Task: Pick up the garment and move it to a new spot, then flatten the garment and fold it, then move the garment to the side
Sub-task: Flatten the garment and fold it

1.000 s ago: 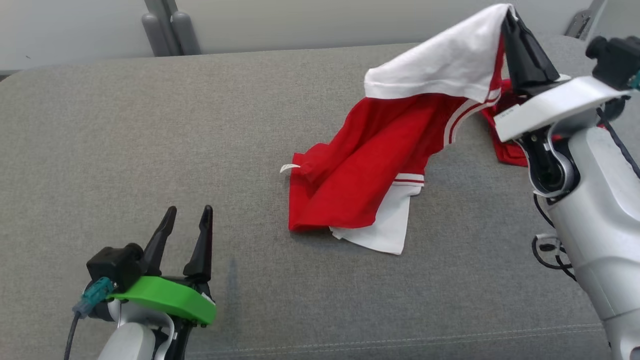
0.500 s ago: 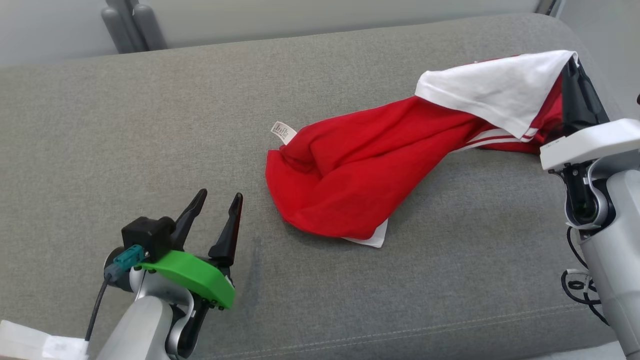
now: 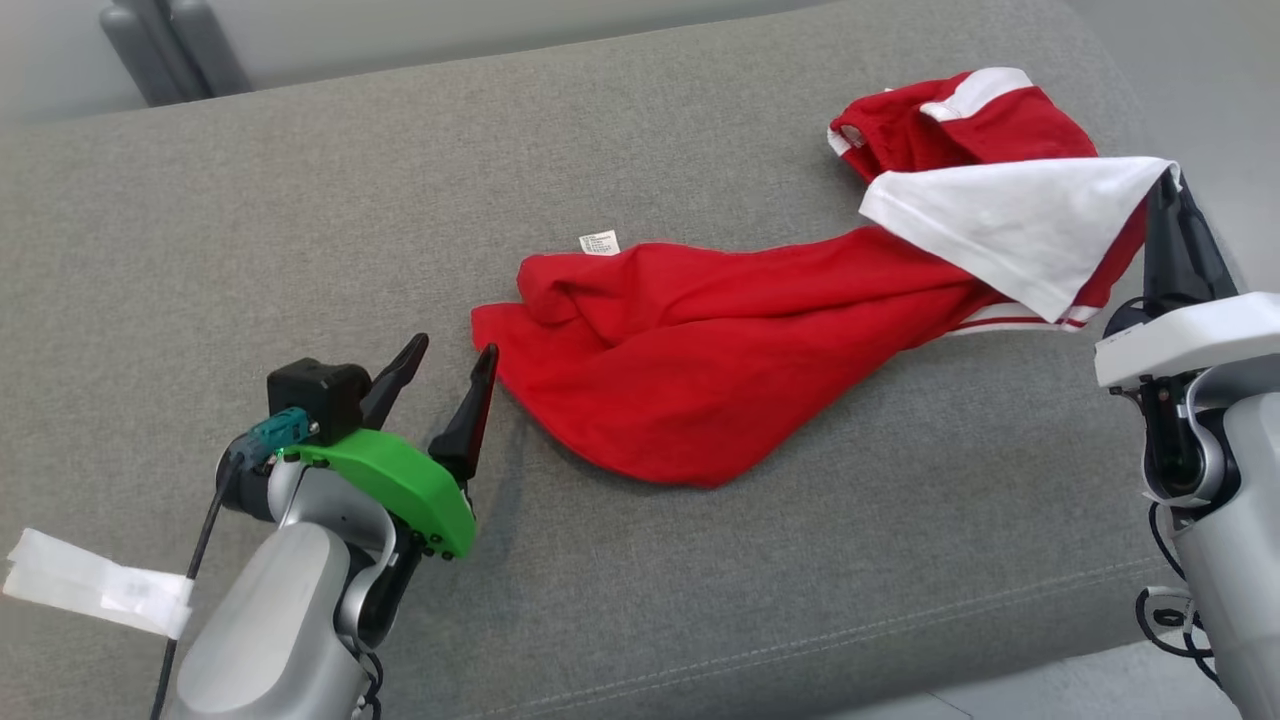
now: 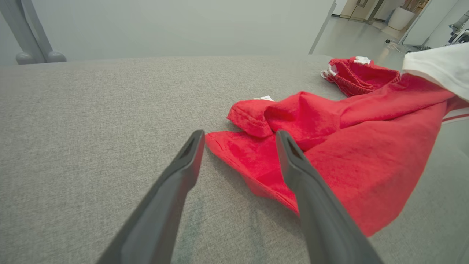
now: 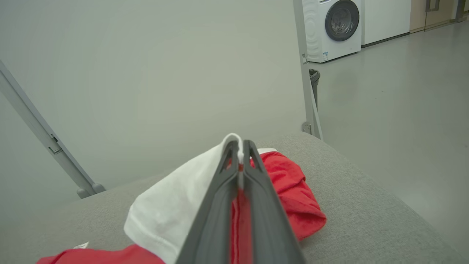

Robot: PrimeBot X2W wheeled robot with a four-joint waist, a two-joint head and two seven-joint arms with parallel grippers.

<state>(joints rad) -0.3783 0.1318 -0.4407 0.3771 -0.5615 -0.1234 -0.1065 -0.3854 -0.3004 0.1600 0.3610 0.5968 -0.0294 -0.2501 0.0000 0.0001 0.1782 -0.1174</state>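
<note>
The garment [image 3: 700, 370] is a red shirt with white sleeves, stretched out across the grey cushioned surface [image 3: 250, 220]. My right gripper [image 3: 1166, 182] is shut on the edge of its white sleeve [image 3: 1010, 225] and holds that end up above the surface; the right wrist view shows white cloth [image 5: 165, 216] pinched between the right gripper [image 5: 238, 143] tips. My left gripper [image 3: 455, 346] stands open just left of the shirt's low red hem. In the left wrist view the garment [image 4: 366, 161] has that hem lying between and beyond the left gripper [image 4: 239, 134] fingers.
A bunched red cloth with white trim [image 3: 960, 115] lies at the back right; whether it is part of the shirt I cannot tell. The surface rounds off at the right, with floor beyond. Grey metal legs [image 3: 160, 50] stand behind. A washing machine [image 5: 333, 25] is far off.
The head camera has shifted. My right gripper has come down with the sleeve, so the shirt lies longer and flatter. The left gripper now stands close against the red hem.
</note>
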